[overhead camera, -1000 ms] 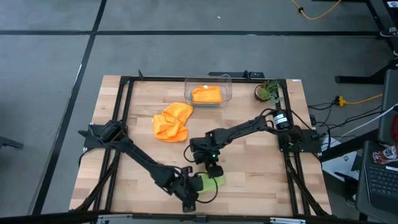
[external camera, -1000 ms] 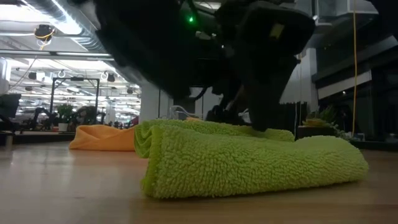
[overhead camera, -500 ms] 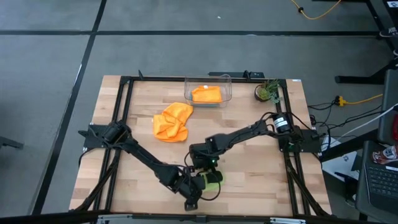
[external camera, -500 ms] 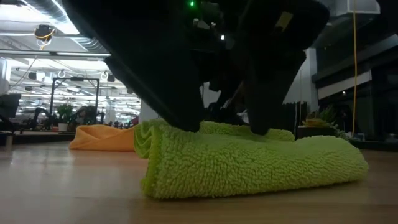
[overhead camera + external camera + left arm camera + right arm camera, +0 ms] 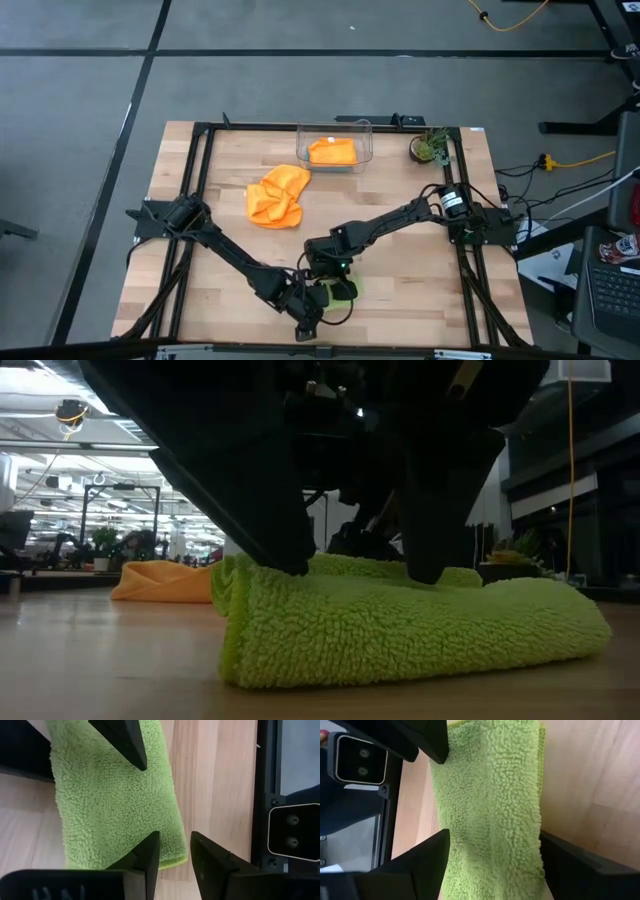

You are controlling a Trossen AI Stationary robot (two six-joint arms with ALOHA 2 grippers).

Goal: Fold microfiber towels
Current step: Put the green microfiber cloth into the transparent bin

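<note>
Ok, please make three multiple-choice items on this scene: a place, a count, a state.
1. Where lies the lime green towel? A on the floor; B near the table's front edge; C at its far edge.
2. How many orange towels show? A one; B two; C four.
3. The lime green towel is: A folded; B spread in one layer; C lifted up.
Key: B, left gripper and right gripper stand over it there; B, one crumpled on the table, one in the clear bin; A, the low view shows stacked layers.

Left tool fingers narrowly parted; right tool fingers spread wide, both lowered.
</note>
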